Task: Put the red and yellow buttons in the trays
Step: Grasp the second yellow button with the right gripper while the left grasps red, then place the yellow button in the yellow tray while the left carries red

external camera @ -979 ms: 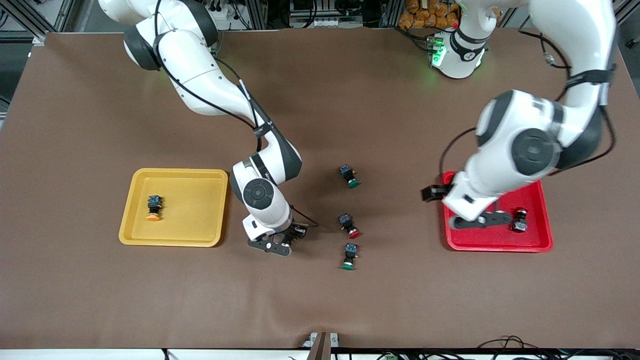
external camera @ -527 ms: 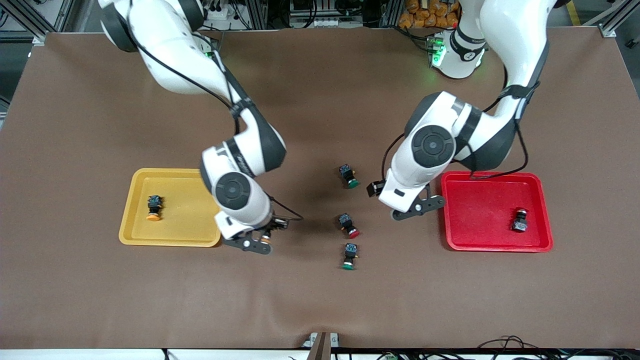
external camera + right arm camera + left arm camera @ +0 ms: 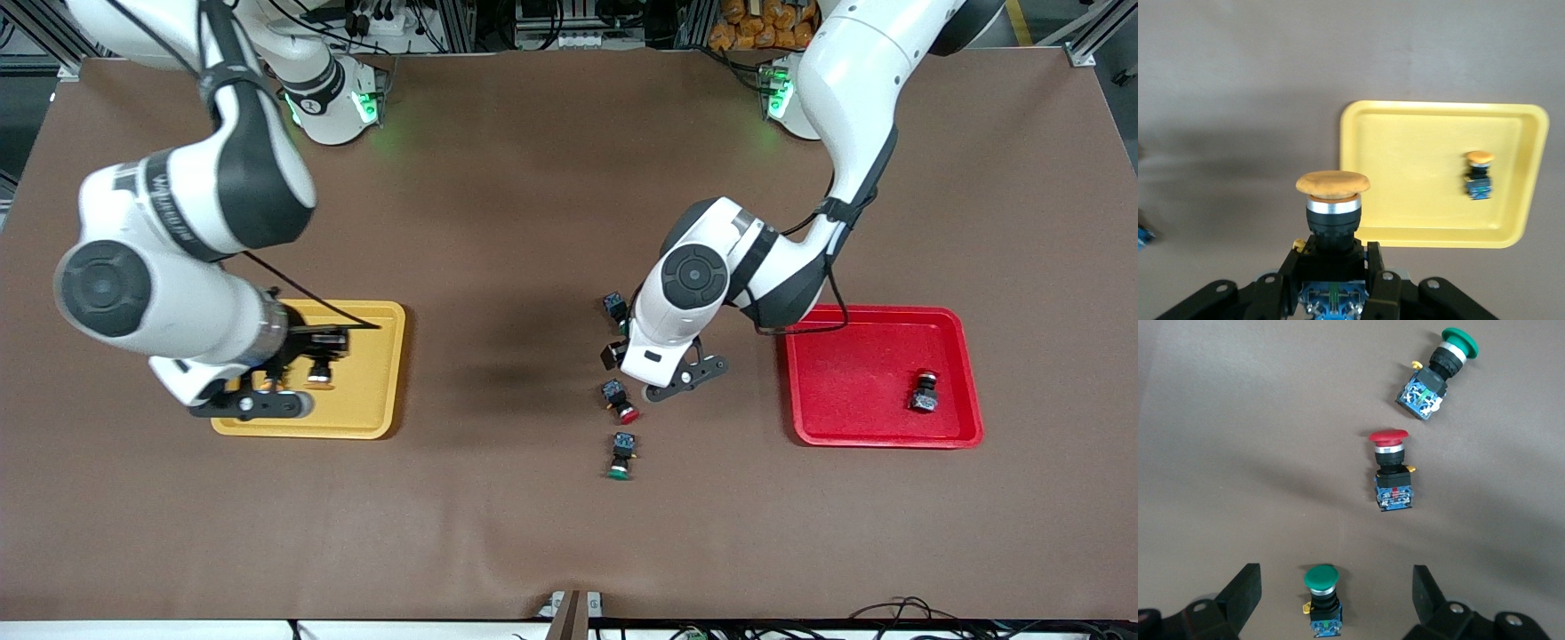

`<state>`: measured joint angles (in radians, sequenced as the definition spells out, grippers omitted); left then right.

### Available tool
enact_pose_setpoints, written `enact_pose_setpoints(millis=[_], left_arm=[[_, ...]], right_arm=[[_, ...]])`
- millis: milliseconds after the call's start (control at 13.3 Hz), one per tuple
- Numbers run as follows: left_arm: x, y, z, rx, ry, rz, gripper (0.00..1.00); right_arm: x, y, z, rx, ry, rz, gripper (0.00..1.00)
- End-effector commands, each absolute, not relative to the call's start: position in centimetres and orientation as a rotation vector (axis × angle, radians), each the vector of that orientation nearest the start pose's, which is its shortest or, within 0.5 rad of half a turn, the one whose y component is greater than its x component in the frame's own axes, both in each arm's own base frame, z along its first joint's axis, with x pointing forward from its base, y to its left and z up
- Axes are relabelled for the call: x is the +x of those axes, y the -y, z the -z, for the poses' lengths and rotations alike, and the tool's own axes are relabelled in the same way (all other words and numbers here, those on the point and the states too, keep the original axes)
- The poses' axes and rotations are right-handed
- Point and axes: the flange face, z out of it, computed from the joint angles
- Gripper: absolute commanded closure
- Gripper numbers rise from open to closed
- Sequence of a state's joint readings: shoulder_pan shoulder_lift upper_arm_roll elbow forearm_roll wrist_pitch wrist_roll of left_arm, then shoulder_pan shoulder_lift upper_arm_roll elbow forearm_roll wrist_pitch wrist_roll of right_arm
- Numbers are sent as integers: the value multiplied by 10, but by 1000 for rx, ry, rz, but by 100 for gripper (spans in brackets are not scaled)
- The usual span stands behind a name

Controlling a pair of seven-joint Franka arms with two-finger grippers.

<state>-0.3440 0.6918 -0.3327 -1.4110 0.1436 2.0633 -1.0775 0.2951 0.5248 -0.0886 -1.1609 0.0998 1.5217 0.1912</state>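
Note:
My right gripper (image 3: 302,373) is shut on a yellow button (image 3: 318,373) and holds it up over the yellow tray (image 3: 373,373). In the right wrist view my gripper (image 3: 1331,263) clamps the black body of that button (image 3: 1333,193), cap away from the hand. Another yellow button (image 3: 1479,175) lies in the tray (image 3: 1405,167); in the front view this button (image 3: 267,384) is partly hidden by the hand. My left gripper (image 3: 671,378) is open and empty over the loose buttons (image 3: 1335,580). A red button (image 3: 620,400) lies on the table (image 3: 1391,470). Another red button (image 3: 925,391) lies in the red tray (image 3: 853,382).
Two green-capped buttons lie on the brown mat, one (image 3: 612,305) farther from the front camera than the loose red button, one (image 3: 620,455) nearer. In the left wrist view the first green one (image 3: 1321,597) sits below and between my open fingers, the second green one (image 3: 1438,370) farthest off.
My right gripper has carried the yellow button from beside the yellow tray to over it. My left arm has swung from the red tray to over the loose buttons.

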Motion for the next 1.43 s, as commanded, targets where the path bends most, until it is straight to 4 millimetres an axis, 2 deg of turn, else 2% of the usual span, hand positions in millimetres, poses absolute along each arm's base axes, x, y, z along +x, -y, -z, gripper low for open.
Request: enact_pose_setpoints(millis=[0, 75, 226, 377, 452, 603, 753, 1055, 1130, 1356], left_arm=[[606, 405, -317, -3119, 660, -47, 0], [606, 405, -316, -3118, 656, -48, 0], [610, 401, -313, -3110, 664, -41, 0], [611, 403, -305, -3120, 663, -36, 0], [606, 411, -296, -3125, 640, -37, 0], [607, 414, -279, -3117, 630, -2, 0], [606, 423, -256, -3137, 629, 15, 0], [607, 432, -211, -3165, 652, 86, 0], [606, 434, -202, -3171, 654, 106, 0], [609, 432, -177, -3190, 659, 145, 0]], right_arm=[[675, -127, -462, -3100, 104, -275, 100], [677, -122, -441, -3120, 104, -249, 100], [675, -117, -383, -3141, 98, -201, 100], [671, -106, -344, -3149, 80, -154, 100], [668, -102, -333, -3149, 71, -151, 100], [668, -96, -316, -3163, 72, -135, 100], [665, -88, -283, -3179, 72, -126, 100], [636, -83, -208, -3184, 88, -54, 100], [631, -84, -199, -3183, 93, -45, 100], [625, -88, -190, -3185, 100, -83, 100]])
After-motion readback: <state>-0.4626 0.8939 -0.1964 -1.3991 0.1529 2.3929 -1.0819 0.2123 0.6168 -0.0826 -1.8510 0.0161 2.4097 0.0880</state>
